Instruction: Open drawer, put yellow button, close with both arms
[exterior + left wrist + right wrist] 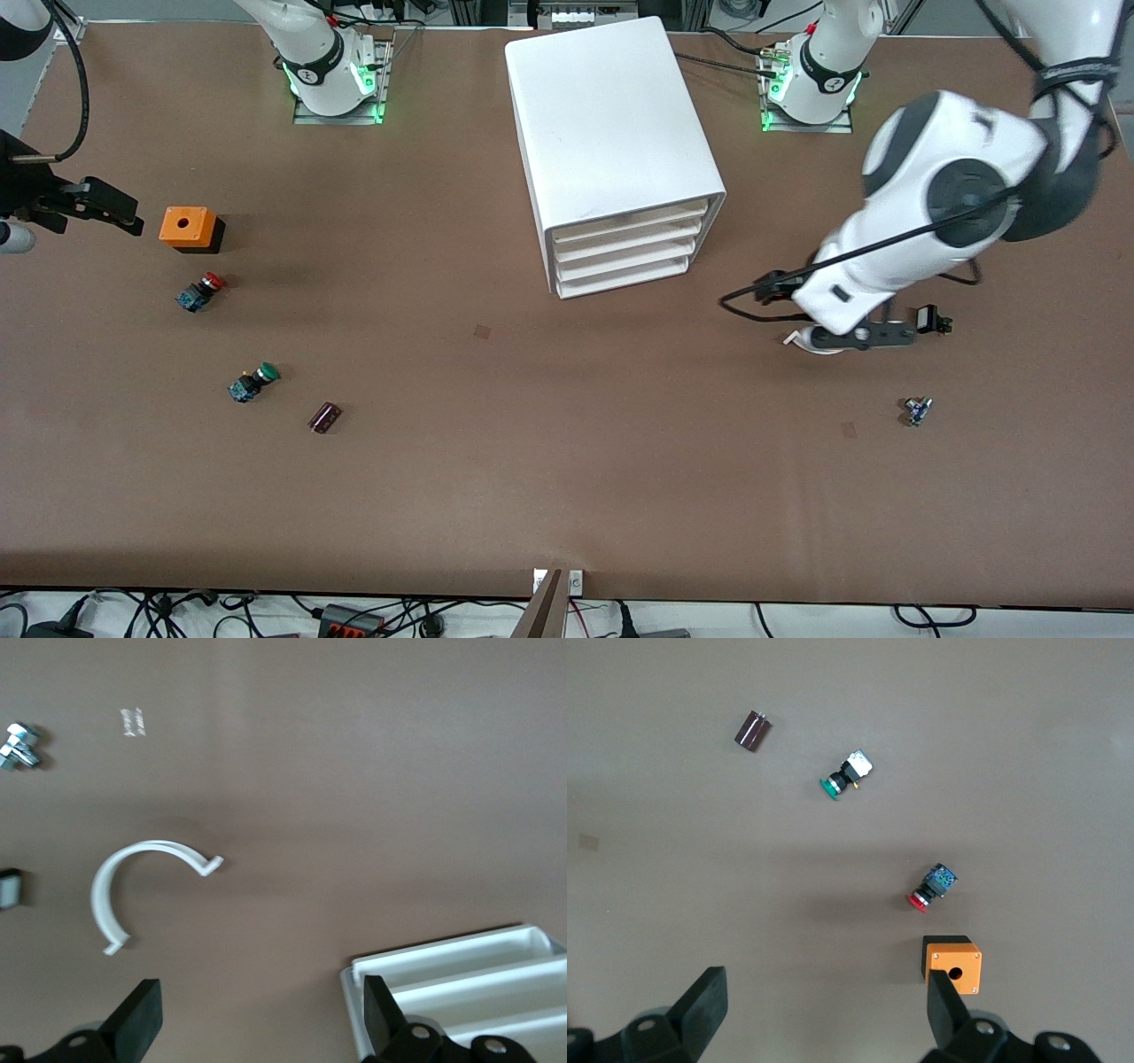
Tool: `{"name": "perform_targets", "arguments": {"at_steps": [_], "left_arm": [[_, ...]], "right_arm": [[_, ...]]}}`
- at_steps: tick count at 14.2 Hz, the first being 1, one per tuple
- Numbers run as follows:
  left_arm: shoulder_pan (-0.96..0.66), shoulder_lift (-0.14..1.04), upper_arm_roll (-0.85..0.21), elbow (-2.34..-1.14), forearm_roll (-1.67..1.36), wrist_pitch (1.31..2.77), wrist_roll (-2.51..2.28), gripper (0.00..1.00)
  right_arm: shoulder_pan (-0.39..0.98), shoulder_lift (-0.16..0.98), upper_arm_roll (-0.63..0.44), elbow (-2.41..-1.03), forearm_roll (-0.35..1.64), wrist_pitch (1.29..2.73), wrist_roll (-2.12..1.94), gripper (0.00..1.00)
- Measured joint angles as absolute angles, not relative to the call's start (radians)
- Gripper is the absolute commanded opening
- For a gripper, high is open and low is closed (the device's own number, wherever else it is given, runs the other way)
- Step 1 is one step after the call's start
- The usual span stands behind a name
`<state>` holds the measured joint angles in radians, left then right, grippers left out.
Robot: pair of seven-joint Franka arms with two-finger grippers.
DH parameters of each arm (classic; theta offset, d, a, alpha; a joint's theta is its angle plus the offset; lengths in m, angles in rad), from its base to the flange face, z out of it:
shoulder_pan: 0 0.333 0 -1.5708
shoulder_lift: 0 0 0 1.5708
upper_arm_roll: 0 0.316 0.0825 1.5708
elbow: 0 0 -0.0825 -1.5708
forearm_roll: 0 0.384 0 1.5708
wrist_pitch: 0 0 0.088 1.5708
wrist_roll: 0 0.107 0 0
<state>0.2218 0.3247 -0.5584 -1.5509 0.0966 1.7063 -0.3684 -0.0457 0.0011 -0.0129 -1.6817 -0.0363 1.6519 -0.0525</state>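
1. Task object: no yellow button shows in any view. The nearest in colour is an orange square box with a round hole [188,228], near the right arm's end of the desk [567,461].
2. The white plastic four-drawer cabinet [611,151] stands mid-desk with all its drawer fronts [625,248] flush. This fits either a button already shut inside or one that lies out of view; I cannot tell which.
3. The left claw [864,337] hangs high over the desk toward the left arm's end. Its fingers are spread with nothing between them.
4. The right claw [97,206] hovers beside the orange box, also spread and holding nothing.
5. Other items: a red-capped push button [201,291], a green-capped push button [253,382] and a dark brown cylinder [324,417].
6. Risks:
   - With no yellow piece in view, a wrong-coloured button or the orange box could be taken for it.
   - The drawer fronts sit close together, so a finger may hook the wrong one.
   - An unbraced cabinet may slide when pulled.
7. Views:
   - The left wrist view alone shows clearly a white C-shaped clip [133,890] under the left claw, which a descent could snag.
   - The right wrist view confirms the finger spread of the right claw [824,1005].
   - Only the front view shows the whole cabinet.
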Motion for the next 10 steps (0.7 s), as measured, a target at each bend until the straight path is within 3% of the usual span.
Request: {"name": "perform_targets", "arguments": {"at_steps": [3, 8, 10], "left_arm": [[0.230, 0.240, -0.507, -1.543, 0.097, 1.657, -0.193, 1.00], [0.066, 0.101, -0.163, -1.575, 0.039, 1.627, 0.138, 1.00], [0.039, 0.040, -0.099, -1.647, 0.013, 1.630, 0.160, 1.00]], "right_arm": [[-0.046, 0.000, -0.012, -1.682, -0.036, 1.652, -0.053, 1.00], [-0.045, -0.001, -0.009, -1.682, -0.036, 1.652, -0.053, 1.00], [-0.046, -0.002, -0.009, -1.682, -0.036, 1.652, -0.053, 1.00]]}}
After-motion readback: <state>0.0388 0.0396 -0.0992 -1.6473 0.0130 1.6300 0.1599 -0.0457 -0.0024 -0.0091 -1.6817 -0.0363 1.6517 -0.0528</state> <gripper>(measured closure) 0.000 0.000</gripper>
